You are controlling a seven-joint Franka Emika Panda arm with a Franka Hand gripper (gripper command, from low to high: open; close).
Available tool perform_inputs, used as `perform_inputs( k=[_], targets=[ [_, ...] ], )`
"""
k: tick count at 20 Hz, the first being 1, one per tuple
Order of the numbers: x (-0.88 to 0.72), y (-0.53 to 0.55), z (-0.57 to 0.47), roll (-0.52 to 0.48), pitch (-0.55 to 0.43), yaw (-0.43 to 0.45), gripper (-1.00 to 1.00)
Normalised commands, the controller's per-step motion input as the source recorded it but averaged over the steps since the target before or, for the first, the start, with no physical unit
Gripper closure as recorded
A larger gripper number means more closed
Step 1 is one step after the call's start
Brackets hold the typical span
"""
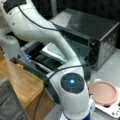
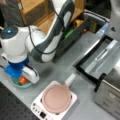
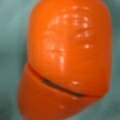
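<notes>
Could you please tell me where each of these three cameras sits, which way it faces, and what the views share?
Front view: high beside the white arm, looking down past it at the dark metal toaster oven.
Front view: high on the opposite side, looking down on the grey table; arm and gripper show.
Wrist view: close above the glossy orange plastic carrot; no gripper shows.
Both front views share the round pink pan on a white induction cooker.

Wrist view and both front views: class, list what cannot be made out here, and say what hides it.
- Gripper: its fingers are cut off in a front view by the picture's edge; the wrist view shows none.
- Orange toy: edges cut off in the wrist view.
- Teal plate: mostly covered by the arm.
- Toaster oven interior: blocked by the arm.
</notes>
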Motion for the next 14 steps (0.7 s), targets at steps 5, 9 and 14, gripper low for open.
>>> perform_inputs(
  k=[5,9,14],
  targets=[
    [-0.16,0.02,-0.2,0.027,-0.184,0.039,-1.0],
    [-0.17,0.02,-0.2,0.03,-0.172,0.038,-1.0],
    [-0.18,0.02,-0.2,0.031,-0.168,0.037,-1.0]
  ],
)
